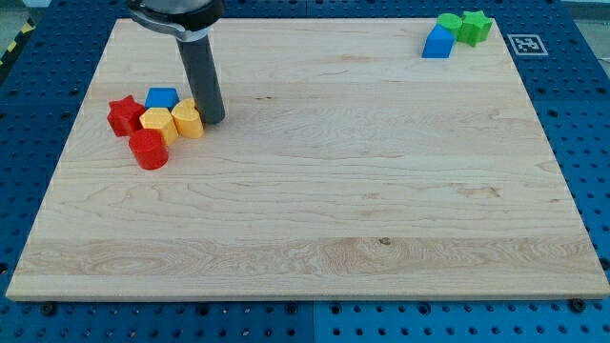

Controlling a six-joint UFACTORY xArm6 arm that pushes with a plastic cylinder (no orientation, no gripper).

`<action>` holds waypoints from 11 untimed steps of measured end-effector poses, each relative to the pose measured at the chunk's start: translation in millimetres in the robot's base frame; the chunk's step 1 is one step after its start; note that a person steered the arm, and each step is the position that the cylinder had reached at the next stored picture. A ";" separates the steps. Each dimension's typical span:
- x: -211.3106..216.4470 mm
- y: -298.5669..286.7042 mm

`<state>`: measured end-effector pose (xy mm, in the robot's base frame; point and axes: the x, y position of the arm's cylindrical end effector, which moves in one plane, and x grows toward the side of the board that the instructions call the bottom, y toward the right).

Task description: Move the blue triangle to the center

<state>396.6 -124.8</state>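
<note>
Standing just right of the yellow block (188,120), my tip (212,119) holds nothing. Far from that yellow block, the blue triangle (161,97) waits. I should go behind it, then push gently toward the board (315,219) centre.

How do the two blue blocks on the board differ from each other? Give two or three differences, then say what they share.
The blue block at the view's left sits in a cluster with red and yellow blocks, close to my tip; the blue block at the view's top right lies far from my tip, touching only green blocks. The left one shows less of itself, behind a yellow block; the right one stands unobstructed. Both are blue and rest on the wooden board.
</note>
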 end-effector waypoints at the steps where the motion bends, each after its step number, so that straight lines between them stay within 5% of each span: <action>1: 0.0 25.2; 2: -0.9 141.3; 3: -0.6 206.9; 4: -0.6 212.8; 6: -20.1 374.1; 8: -101.8 394.7; 11: -119.0 400.2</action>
<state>277.6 275.4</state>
